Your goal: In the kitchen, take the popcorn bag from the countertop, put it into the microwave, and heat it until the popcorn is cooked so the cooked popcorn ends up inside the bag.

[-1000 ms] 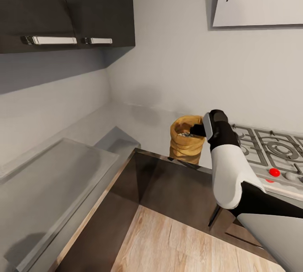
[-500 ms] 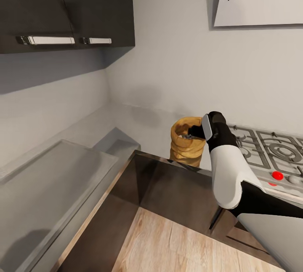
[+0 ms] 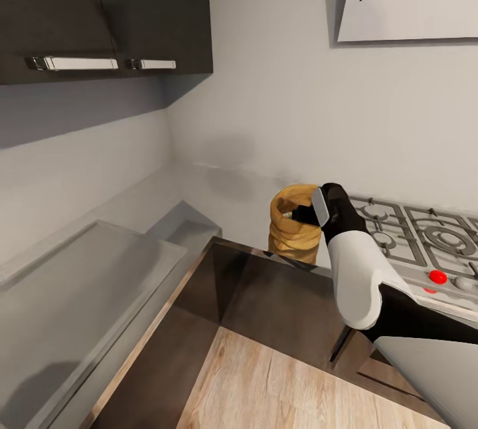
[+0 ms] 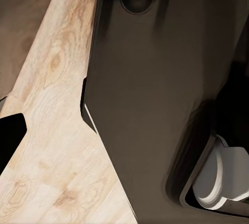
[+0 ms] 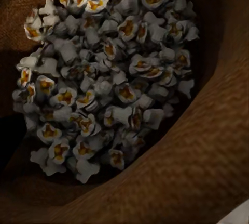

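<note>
The popcorn bag (image 3: 294,224) is seen standing upright on the countertop (image 3: 219,193), close to the wall, with the gas hob (image 3: 418,233) just beside it. The right gripper (image 3: 291,214) is held at the open top of the bag, right at the rolled rim. Its dark fingers are pointed into the mouth of the bag. It cannot be told whether the rim is pinched or the fingers are apart, because the tips are too small and dark in the head view.

From the right wrist view, the popcorn (image 5: 104,73) is seen straight ahead of the hand, heaped at the bottom of the bag. The brown burlap wall is curved all around it.

In the left wrist view, wood floor (image 4: 52,146) and a dark robot part (image 4: 150,89) are seen. How that hand is set cannot be told.

Not much of the job looks done. The bag is not yet lifted off the countertop. The grab at the rim seems to be the step in hand. After that, the bag must be carried to the microwave, put inside, and heated.
</note>
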Controlling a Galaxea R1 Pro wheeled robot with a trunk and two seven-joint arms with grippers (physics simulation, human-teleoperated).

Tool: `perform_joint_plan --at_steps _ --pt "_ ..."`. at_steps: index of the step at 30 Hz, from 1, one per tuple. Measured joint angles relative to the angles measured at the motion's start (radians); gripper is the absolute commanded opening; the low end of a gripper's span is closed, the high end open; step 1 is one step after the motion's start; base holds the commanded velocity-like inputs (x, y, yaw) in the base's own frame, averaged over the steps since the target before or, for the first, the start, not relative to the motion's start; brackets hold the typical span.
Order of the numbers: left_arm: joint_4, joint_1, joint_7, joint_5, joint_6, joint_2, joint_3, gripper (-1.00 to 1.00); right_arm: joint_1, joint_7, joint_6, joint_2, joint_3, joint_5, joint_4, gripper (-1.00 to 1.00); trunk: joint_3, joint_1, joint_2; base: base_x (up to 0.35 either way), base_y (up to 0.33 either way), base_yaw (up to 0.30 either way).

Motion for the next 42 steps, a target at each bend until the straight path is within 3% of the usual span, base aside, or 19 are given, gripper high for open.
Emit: perform_joint_plan --at_steps 8,9,23,29,32,37,39,41,42 --pt "0.0 0.0 0.0 0.0 0.0 0.0 0.0 1.0 0.0 -0.048 -0.049 0.0 -0.001 0.0 0.001 1.0 0.0 0.0 0.0 0.0 0.0 0.0" --pt "0.0 0.0 0.0 0.0 0.0 0.0 0.0 1.0 0.0 -0.051 -0.051 0.0 -0.001 0.0 0.001 -1.0 0.0 0.0 0.0 0.0 0.0 0.0" --pt "0.0 0.0 0.0 0.0 0.0 0.0 0.0 1.0 0.0 -0.055 -0.044 0.0 0.003 -0.001 0.0 -1.0 0.0 0.0 0.0 0.0 0.0 0.0" --pt "0.0 0.0 0.0 0.0 0.0 0.0 0.0 1.0 -0.001 -0.054 0.048 0.0 0.012 0.009 -0.015 -1.0 0.0 0.0 0.0 0.0 0.0 0.0" --pt "0.0 0.0 0.001 0.0 0.0 0.0 0.0 1.0 -0.002 -0.053 0.087 0.0 0.018 0.002 -0.058 -1.0 0.0 0.0 0.0 0.0 0.0 0.0" --pt "0.0 0.0 0.0 0.0 0.0 0.0 0.0 1.0 -0.002 -0.051 0.087 0.0 0.021 -0.001 -0.132 -1.0 0.0 0.0 0.0 0.0 0.0 0.0" --pt "0.0 0.0 0.001 0.0 0.0 0.0 0.0 1.0 -0.002 -0.051 0.087 0.0 0.049 -0.002 -0.138 -1.0 0.0 0.0 0.0 0.0 0.0 0.0" --pt "0.0 0.0 0.001 0.0 0.0 0.0 0.0 1.0 -0.002 -0.049 0.086 0.0 0.124 -0.003 -0.163 -1.0 0.0 0.0 0.0 0.0 0.0 0.0" --pt "0.0 0.0 0.001 0.0 0.0 0.0 0.0 1.0 -0.002 -0.048 0.087 0.0 0.141 -0.003 -0.176 -1.0 0.0 0.0 0.0 0.0 0.0 0.0"
